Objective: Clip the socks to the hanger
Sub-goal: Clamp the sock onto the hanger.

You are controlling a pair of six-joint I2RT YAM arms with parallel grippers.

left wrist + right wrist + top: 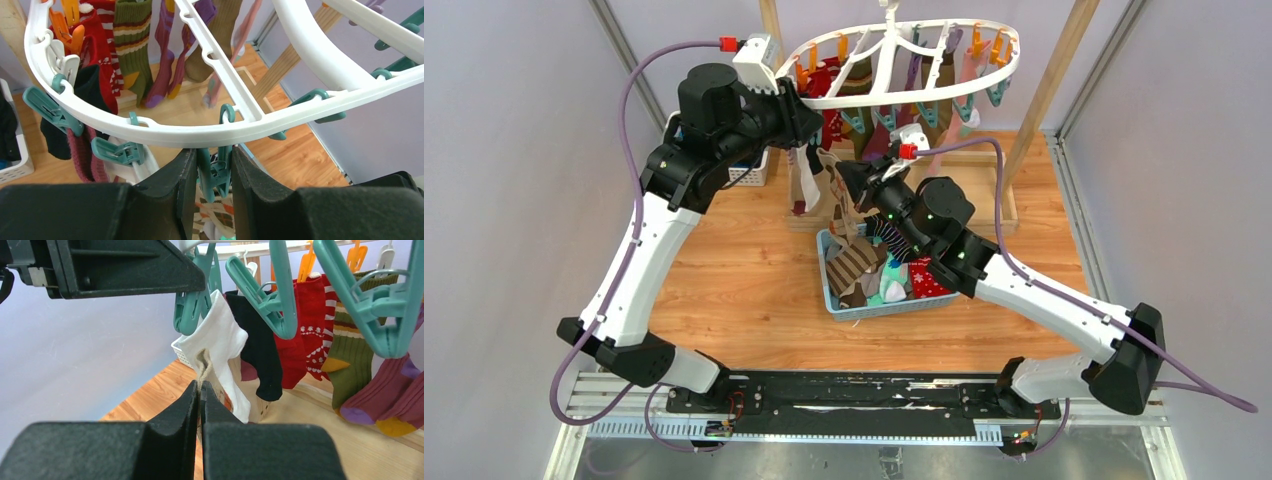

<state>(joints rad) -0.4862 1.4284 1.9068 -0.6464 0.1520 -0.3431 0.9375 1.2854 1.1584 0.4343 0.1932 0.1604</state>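
View from above and both wrist cameras. I see the hanger (894, 98) suspended over the far side of the table (724, 300), its white rim ringed with orange and teal clips. The hung socks (132, 45), red, olive striped, purple and black, dangle from the clips on its far and left parts. The left gripper (214, 165) is raised under the near rim, its two fingers pressed against either side of one teal clip (216, 174); I cannot tell whether the clip's mouth is parted. The right gripper (201, 390) is just below, fingers pinched tight on the beige ribbed edge of a pale sock (220, 340), whose top is still just below that same clip. Beneath both arms a blue basket (829, 290) stands on the table, with loose socks (864, 265) piled in it.
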